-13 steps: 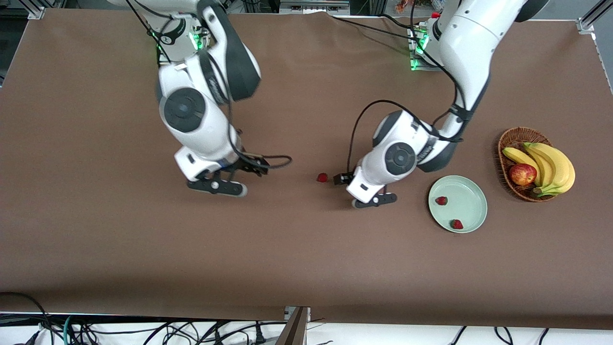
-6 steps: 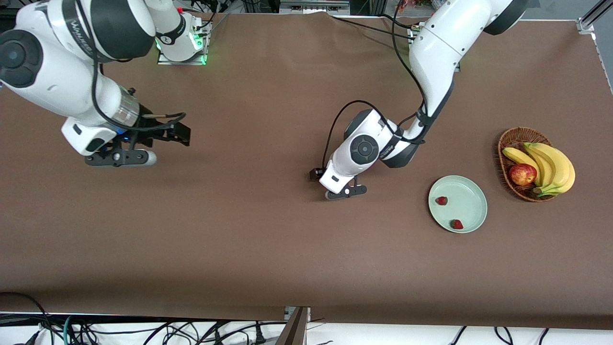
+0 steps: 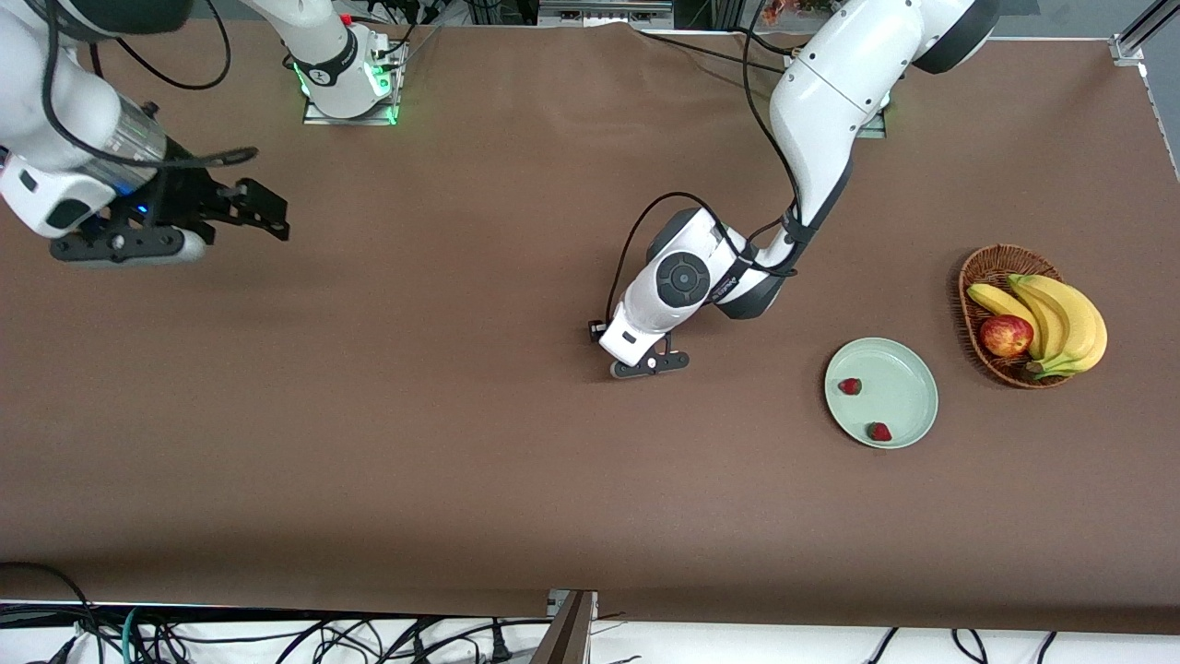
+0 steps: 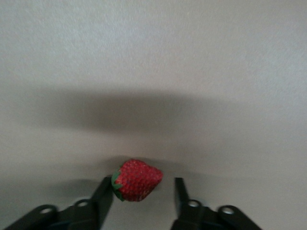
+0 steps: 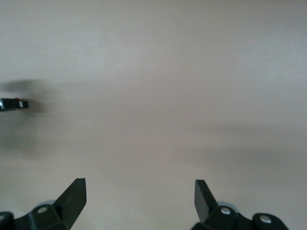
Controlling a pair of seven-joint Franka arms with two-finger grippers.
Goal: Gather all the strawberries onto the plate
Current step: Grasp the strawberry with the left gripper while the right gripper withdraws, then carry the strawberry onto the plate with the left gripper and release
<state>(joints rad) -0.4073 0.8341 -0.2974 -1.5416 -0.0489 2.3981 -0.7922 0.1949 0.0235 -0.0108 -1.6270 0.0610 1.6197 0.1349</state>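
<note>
Left end effector, low at mid-worktop, loosely brackets the light, soft, probably easily bruised strawberry, one finger touching, so squeeze its flanks gently; right end effector waits open over the worktop's right-arm end.

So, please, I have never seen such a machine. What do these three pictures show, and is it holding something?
These are two robot arms at a brown table. The wide picture looks down from a high camera facing them. The other two come from cameras on each arm's wrist.

A basket holds bananas and an apple. Beside it, a green plate holds two strawberries.

The left gripper is low at the table's middle, its fingers on either side of a third strawberry. One touches it and the other is apart, so it is not gripped yet. The right gripper waits open over bare table at its own end.
</note>
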